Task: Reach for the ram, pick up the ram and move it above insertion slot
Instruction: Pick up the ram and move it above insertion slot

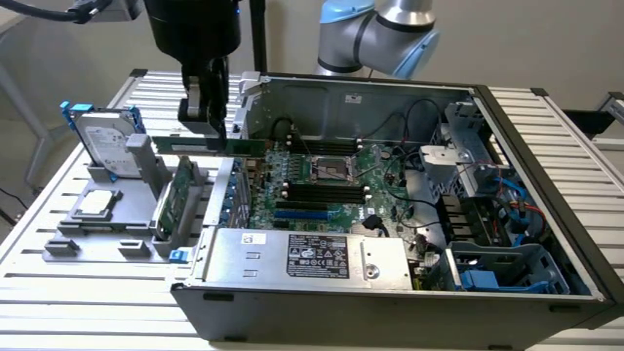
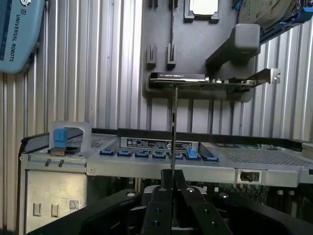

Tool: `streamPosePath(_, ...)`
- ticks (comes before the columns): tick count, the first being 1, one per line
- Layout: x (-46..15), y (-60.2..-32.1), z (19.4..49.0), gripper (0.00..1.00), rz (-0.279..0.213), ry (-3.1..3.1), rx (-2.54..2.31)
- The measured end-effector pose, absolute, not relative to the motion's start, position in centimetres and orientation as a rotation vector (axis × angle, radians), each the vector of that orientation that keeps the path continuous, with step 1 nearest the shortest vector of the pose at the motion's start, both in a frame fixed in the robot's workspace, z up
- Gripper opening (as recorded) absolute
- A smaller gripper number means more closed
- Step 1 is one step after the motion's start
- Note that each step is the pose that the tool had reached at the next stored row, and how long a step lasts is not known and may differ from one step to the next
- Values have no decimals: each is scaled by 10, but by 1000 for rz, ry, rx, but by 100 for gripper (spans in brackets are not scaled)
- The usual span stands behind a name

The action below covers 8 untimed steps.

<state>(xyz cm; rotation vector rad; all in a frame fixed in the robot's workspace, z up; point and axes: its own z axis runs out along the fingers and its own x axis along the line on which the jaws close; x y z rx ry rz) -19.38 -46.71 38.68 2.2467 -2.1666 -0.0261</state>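
The ram (image 1: 244,147) is a long thin green stick, held level in the air over the case's wall on the exterior view's left. My gripper (image 1: 207,131) comes down from above and is shut on the ram's middle. In the wrist view the ram (image 2: 174,127) appears edge-on as a thin line rising from between the black fingers (image 2: 161,205) of my gripper (image 2: 174,180). The black insertion slots (image 1: 322,191) lie on the motherboard, lower and toward the exterior view's right of the ram.
A grey fixture (image 1: 73,227) beside the open computer case (image 1: 546,219) holds a silver hard drive (image 1: 102,142), a green expansion card (image 1: 175,197) and a processor chip (image 1: 98,203). The power supply (image 1: 312,256) sits along the case's front. Cables and a drive cage (image 1: 507,267) crowd the exterior view's right.
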Motion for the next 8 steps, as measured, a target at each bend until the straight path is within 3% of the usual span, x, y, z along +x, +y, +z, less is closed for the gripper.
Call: streamPosePath(8, -160, -463, 387, 13, -28, -2168, 2248)
